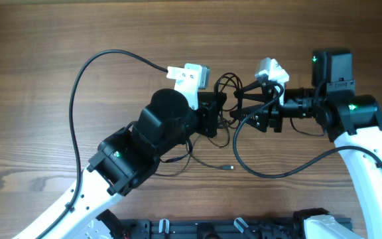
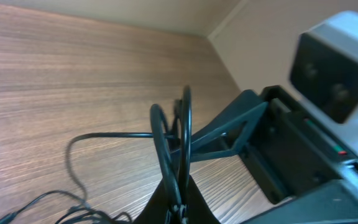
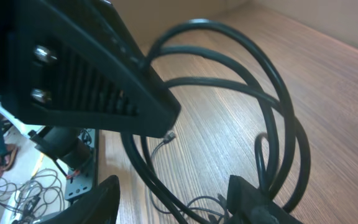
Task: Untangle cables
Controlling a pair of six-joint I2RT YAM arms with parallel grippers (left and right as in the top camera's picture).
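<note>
The cables (image 1: 225, 81) are a bundle of thin black loops held up between the two grippers at the table's middle. My left gripper (image 1: 219, 111) is shut on them; in the left wrist view its fingertips (image 2: 180, 211) pinch two loops (image 2: 185, 130) that rise upright. My right gripper (image 1: 235, 106) faces it from the right. Its fingers (image 3: 101, 199) stand apart and open, with cable loops (image 3: 272, 106) passing through the gap and one strand beside the right finger (image 3: 253, 199). More cord trails on the wood to a small grey plug (image 1: 229, 168).
Thick black arm cables arc over the table at the left (image 1: 77, 79) and lower right (image 1: 277, 174). A black rail (image 1: 211, 229) runs along the front edge. The right gripper's finger (image 2: 229, 130) and camera (image 2: 337, 68) crowd the left wrist view.
</note>
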